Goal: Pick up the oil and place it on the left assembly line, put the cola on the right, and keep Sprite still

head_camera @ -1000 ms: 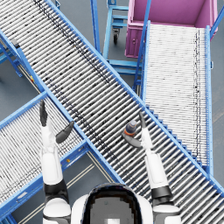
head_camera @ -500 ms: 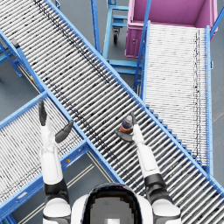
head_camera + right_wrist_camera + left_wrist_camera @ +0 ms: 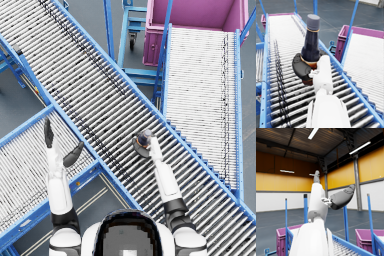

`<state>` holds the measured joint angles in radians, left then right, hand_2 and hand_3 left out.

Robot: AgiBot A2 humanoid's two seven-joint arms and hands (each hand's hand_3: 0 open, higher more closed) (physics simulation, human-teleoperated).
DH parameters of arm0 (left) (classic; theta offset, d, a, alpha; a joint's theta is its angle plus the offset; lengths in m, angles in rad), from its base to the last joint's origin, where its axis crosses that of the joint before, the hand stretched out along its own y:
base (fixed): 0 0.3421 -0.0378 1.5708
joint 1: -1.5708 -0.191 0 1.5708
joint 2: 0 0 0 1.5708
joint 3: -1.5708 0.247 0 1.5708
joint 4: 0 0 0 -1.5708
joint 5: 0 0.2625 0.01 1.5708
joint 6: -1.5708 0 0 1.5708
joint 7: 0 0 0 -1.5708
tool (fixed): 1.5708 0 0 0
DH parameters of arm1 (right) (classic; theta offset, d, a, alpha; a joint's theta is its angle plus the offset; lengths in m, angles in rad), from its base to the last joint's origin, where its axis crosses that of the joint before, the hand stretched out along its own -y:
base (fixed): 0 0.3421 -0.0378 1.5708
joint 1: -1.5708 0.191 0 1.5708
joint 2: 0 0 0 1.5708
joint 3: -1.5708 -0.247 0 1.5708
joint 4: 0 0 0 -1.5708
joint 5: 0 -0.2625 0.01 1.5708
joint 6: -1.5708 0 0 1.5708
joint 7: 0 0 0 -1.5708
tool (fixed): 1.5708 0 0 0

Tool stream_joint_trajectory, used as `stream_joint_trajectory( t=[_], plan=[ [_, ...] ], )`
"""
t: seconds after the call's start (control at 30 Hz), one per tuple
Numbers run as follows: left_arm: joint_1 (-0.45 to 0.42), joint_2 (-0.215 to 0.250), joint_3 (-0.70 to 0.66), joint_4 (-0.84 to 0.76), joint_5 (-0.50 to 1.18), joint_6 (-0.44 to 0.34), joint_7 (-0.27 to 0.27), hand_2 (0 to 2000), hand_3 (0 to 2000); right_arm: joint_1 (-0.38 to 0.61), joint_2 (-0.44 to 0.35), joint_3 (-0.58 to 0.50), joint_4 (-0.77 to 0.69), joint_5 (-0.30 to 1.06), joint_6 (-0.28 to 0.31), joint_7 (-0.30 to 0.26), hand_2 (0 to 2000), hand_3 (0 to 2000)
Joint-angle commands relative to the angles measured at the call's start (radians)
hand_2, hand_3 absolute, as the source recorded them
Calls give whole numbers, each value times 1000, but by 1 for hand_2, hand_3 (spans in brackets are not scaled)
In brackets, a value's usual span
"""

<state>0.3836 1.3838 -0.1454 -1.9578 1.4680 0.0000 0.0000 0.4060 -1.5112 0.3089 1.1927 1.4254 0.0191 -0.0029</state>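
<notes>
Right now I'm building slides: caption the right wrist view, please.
Right hand grips a dark, grey-capped oil bottle over the blue-framed roller conveyor.

In the right wrist view the right robot hand (image 3: 301,68) and forearm cover the bottle's (image 3: 310,46) lower half; we read no label. In the head view it is too small to make out, and the top edge cuts the pink bin (image 3: 200,12).

A warehouse hall: blue-framed roller conveyors (image 3: 100,100), magenta bins (image 3: 200,15), yellow walls (image 3: 276,181) under a high steel roof (image 3: 281,145).
</notes>
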Motion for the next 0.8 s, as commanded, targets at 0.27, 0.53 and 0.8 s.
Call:
stream_joint_trajectory(
  t=[0.27, 0.53, 0.8],
  plan=[
    [18, -3, 30, -6, 0, 0, 0, 0, 0, 181, -32, -295, 227, -2, 139, 2, 2000, 2000],
    [44, 1, 108, -29, 0, 0, 0, 0, 0, 349, 19, -508, 30, -2, 145, 3, 2000, 2000],
    [28, 7, 110, -47, 0, 0, 0, 0, 0, 589, 105, -661, -482, -2, 135, 4, 639, 1673]
  ],
)
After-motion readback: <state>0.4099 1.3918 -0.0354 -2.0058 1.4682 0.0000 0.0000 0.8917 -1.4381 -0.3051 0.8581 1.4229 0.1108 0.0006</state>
